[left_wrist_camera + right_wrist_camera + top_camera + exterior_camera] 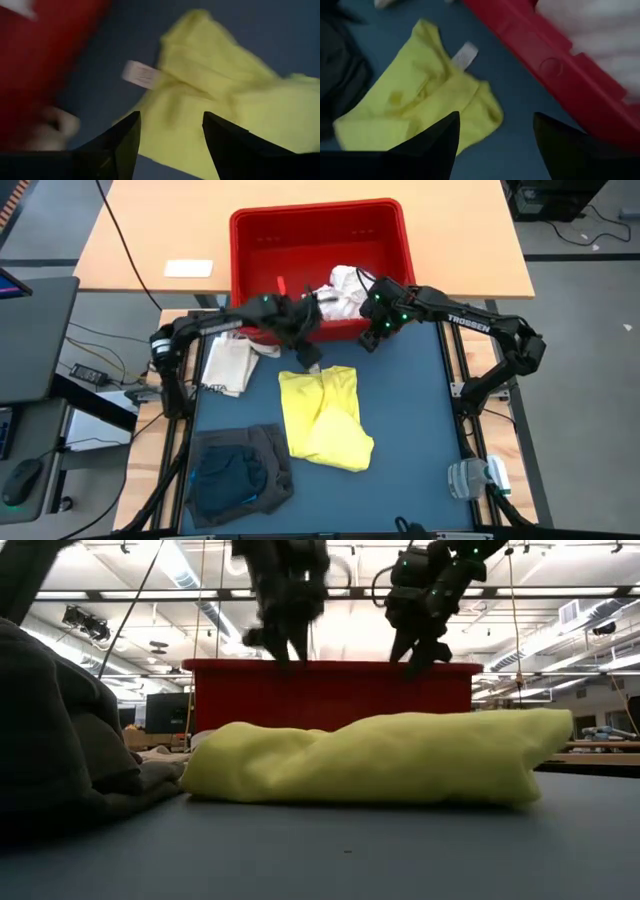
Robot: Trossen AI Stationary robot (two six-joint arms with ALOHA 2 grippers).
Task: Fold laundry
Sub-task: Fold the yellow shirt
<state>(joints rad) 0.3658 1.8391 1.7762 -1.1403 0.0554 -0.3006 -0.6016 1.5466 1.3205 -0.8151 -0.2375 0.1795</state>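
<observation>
Two grippers: I see both near the top centre of the high view, by the front wall of the red bin.
Left gripper: hangs just above the top edge of the yellow garment; jaws apart, nothing between them.
Right gripper: sits at the bin's front right corner, over bare mat; jaws wide apart, empty.
One yellow garment: lies folded in the centre of the frame on the blue mat, its white label showing at the collar end.
One white garment: heaped inside the bin, at its lower right, beside the right arm.
One dark pile: I count one heap at the lower left, dark grey cloth with blue showing inside; I cannot tell how many pieces.
One cream bag: left of the yellow garment, under the left arm.
One clear plastic item: lower right, off the mat's edge.
In the way: the bin wall stands directly behind both grippers.
</observation>
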